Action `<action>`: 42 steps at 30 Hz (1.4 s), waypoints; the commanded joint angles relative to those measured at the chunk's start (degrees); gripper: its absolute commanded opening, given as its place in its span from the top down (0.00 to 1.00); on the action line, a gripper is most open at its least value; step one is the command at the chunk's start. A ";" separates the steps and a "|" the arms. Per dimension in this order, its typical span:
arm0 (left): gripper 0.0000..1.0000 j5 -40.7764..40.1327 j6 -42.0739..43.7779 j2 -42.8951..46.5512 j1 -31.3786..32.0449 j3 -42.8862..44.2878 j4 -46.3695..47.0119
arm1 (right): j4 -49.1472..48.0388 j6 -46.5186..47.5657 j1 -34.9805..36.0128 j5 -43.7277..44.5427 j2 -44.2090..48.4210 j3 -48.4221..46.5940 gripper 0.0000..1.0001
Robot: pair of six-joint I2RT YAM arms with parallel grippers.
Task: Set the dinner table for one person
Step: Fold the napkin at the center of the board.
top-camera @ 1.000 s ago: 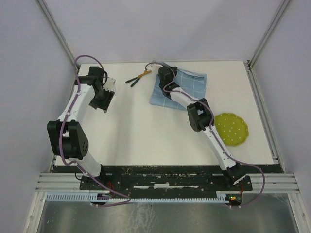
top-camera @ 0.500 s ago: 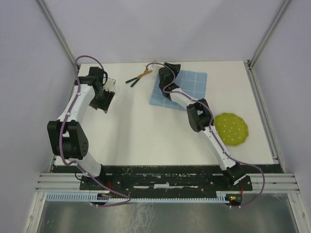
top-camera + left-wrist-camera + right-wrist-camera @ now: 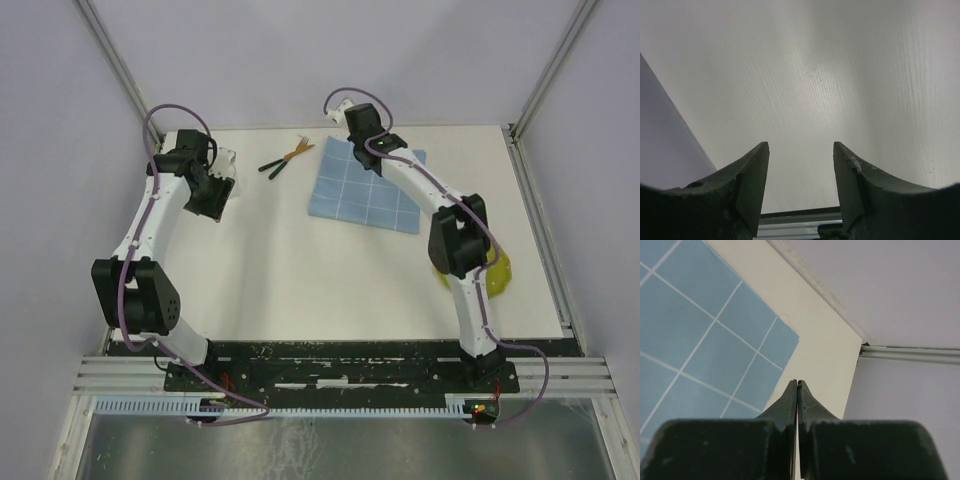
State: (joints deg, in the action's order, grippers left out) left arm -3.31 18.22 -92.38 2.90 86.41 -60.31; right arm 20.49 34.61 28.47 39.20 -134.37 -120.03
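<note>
The off-white dinner table (image 3: 300,270) fills the top view. A light-blue gridded cloth (image 3: 368,186) lies flat at the back centre. My right gripper (image 3: 390,151) hovers over the cloth's back edge. In the right wrist view the right gripper (image 3: 797,382) is shut with nothing seen between its fingers, and the cloth (image 3: 700,335) lies to its left. A fork and knife (image 3: 287,158) lie at the back, left of the cloth. A green dotted plate (image 3: 499,276) is partly hidden behind the right arm. My left gripper (image 3: 212,205) (image 3: 801,150) is open and empty above the table's left side.
Metal frame posts and grey walls border the table on the left, back and right. The table's back right corner (image 3: 855,347) shows beyond the right fingers. The black rail of the arm bases (image 3: 330,365) runs along the near edge.
The right arm has risen and swung to the right, still over the cloth, and its elbow now covers part of the plate. The cloth now lies spread flat. The left gripper has shifted slightly.
</note>
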 commanded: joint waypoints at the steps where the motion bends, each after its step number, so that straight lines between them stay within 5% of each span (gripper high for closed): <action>1: 0.39 2.73 -1.29 2.84 0.51 1.02 4.93 | 21.47 -14.32 0.06 -12.27 11.38 2.15 0.99; 12: 0.39 2.43 -1.86 -3.77 6.15 4.19 11.79 | 33.57 -14.70 -1.67 -22.09 7.08 -1.62 0.98; 18: 0.40 1.19 -2.15 -17.06 12.57 16.46 12.98 | 38.05 -20.09 -8.12 -25.19 -0.05 -7.98 0.98; 26: 0.60 6.27 -8.04 -39.95 14.52 42.22 7.06 | 39.40 -21.17 -11.97 -25.49 -2.31 -6.62 0.99; 42: 0.63 8.66 -8.89 -50.41 18.43 45.21 11.99 | 41.10 -25.65 -12.82 -31.94 -7.80 -14.69 0.98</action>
State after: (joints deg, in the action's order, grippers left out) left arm 3.75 11.79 -141.32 21.85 128.79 -51.05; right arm 61.36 12.10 15.64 9.93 -140.11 -130.23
